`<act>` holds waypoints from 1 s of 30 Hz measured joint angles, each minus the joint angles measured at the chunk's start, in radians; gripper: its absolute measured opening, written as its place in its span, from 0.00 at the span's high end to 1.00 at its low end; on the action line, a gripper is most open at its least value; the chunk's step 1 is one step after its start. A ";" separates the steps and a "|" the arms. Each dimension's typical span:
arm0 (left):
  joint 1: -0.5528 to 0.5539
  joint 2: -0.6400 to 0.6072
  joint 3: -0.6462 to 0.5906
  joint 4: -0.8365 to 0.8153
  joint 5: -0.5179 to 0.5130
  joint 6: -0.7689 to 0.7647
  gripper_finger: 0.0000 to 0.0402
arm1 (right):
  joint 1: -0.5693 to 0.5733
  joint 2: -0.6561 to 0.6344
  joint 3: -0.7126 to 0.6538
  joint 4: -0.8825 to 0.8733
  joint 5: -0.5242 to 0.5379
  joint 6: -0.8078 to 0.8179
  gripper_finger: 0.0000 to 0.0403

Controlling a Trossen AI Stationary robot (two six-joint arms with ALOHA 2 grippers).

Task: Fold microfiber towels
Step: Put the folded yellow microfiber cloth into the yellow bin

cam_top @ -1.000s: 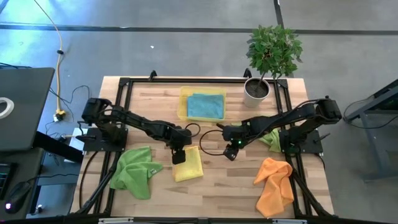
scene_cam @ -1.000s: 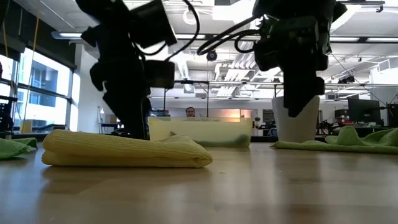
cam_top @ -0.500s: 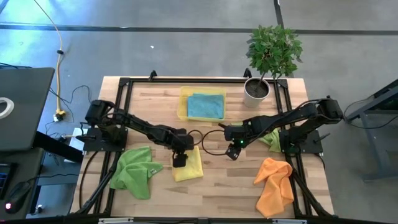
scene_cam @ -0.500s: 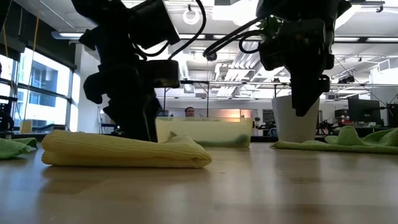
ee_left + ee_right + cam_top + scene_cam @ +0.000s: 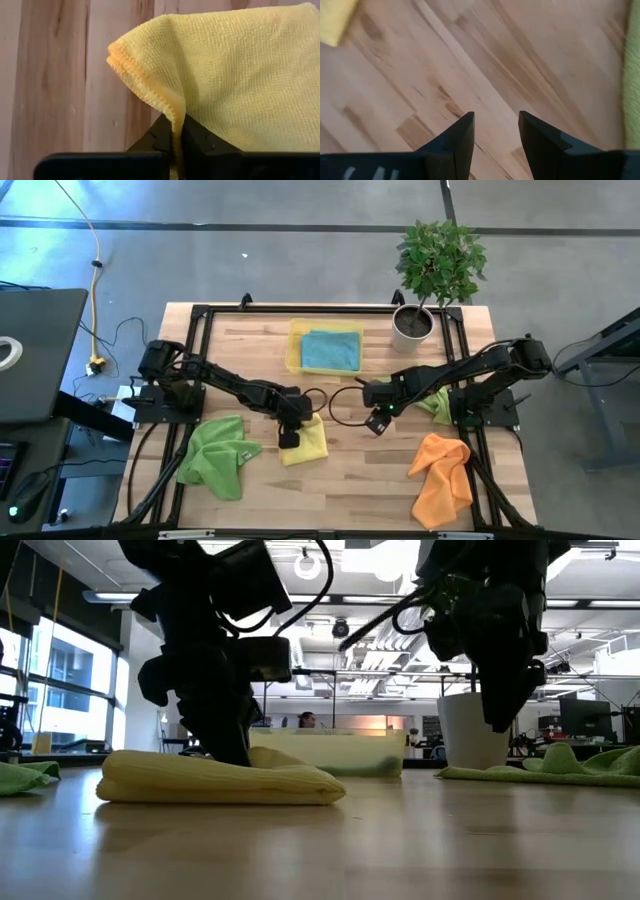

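The folded yellow towel lies at mid-table, and my left gripper is shut on its left edge. In the low view the left gripper stands on the yellow towel. My right gripper hangs open above bare wood to the towel's right, its fingers apart with nothing between them. A folded blue towel lies in the yellow tray. A green towel lies crumpled at the near left, a second green towel at the right, and an orange towel at the near right. My left gripper pinches the yellow towel's hemmed edge between its two fingers, near a corner. The fingers come from above, slanting down. The edge stands up as a small ridge between them, and the rest of the towel lies on the table. How many layers it has cannot be told.
A potted plant stands at the table's far right corner. Black frame rails run along the table's sides. Bare wood lies between the yellow and orange towels.
My left gripper has sunk onto the yellow towel's left edge and shut on it. That end of the towel has bunched in toward the right, while the right end has stayed put. My right gripper has tipped a little and stays open.
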State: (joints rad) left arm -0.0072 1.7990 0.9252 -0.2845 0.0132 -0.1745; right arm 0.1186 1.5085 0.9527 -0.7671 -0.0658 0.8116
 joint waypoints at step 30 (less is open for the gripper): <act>0.401 -0.034 0.248 0.079 -0.315 0.888 0.96 | -0.001 -0.431 0.000 -0.246 0.402 0.150 0.64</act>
State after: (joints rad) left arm 0.3937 1.7650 1.1732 -0.2056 -0.3017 0.7133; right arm 0.1181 1.0775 0.9527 -1.0130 0.3363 0.9619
